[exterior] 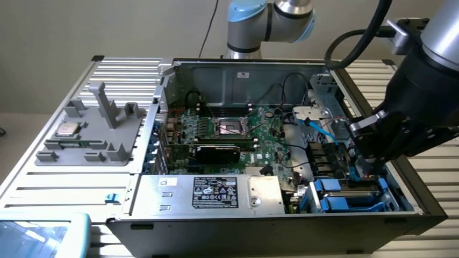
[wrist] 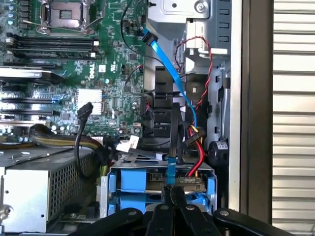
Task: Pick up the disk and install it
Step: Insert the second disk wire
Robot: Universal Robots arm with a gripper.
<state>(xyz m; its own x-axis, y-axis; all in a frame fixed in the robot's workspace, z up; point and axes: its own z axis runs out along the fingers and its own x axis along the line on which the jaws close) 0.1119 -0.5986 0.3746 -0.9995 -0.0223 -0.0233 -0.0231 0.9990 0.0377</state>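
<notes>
The disk (wrist: 189, 181) lies in the drive bay at the corner of the open computer case, held in its blue plastic bracket (wrist: 133, 181), with a blue flat cable and red and yellow wires plugged into its edge. My gripper (wrist: 172, 191) hangs directly over that edge, its two black fingers pressed together with nothing visible between them. In the exterior view the gripper (exterior: 360, 166) reaches down into the case at the exterior view's right, just above the blue bracket (exterior: 344, 194).
A silver power supply box (exterior: 215, 194) with a black-and-white sticker sits beside the bay. The green motherboard (exterior: 237, 134) fills the case floor. Loose cables (wrist: 197, 64) cross above the bay. A grey fixture (exterior: 93, 134) holding a small silver chip (exterior: 68, 129) stands outside the case.
</notes>
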